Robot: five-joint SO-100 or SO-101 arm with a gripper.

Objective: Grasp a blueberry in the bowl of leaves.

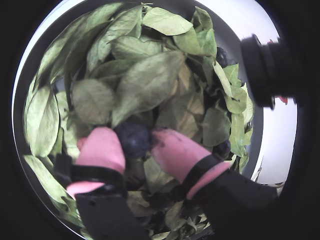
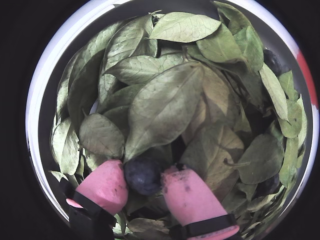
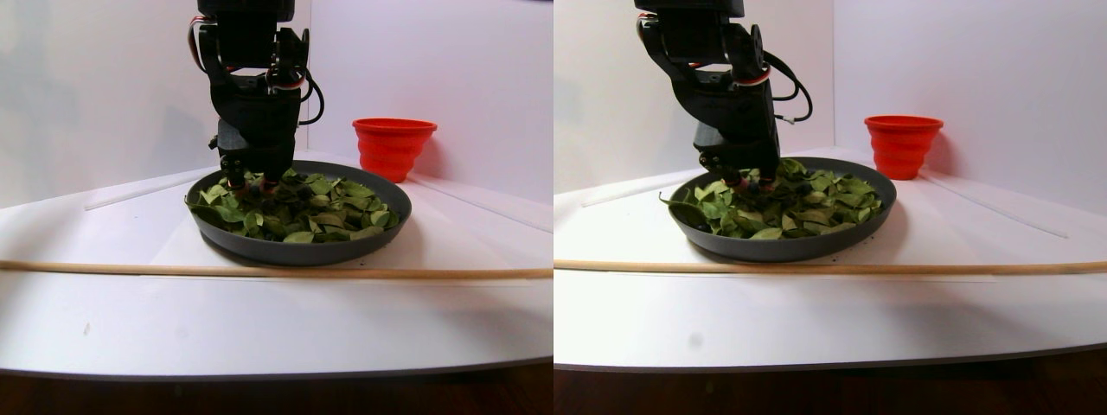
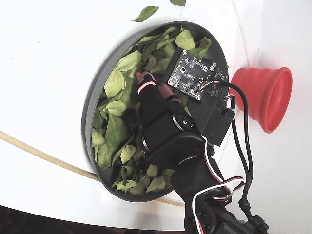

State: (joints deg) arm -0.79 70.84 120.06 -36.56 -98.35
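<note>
The dark-grey bowl (image 3: 294,249) holds many green leaves (image 1: 145,80), seen also in the fixed view (image 4: 117,80). My gripper (image 1: 135,146) reaches down into the leaves at the bowl's left side in the stereo pair view (image 3: 251,183). Its two pink fingertips (image 2: 102,185) press on either side of a dark blueberry (image 2: 143,175), which also shows in a wrist view (image 1: 134,139). The berry sits among the leaves, level with them. In the fixed view the gripper (image 4: 152,84) hides the berry.
A red flared cup (image 3: 393,147) stands behind the bowl on the right; it also shows in the fixed view (image 4: 265,97). A thin wooden stick (image 3: 259,271) lies across the table in front of the bowl. Other dark berries (image 1: 221,55) lie among the leaves. A loose leaf (image 4: 145,12) lies outside the bowl.
</note>
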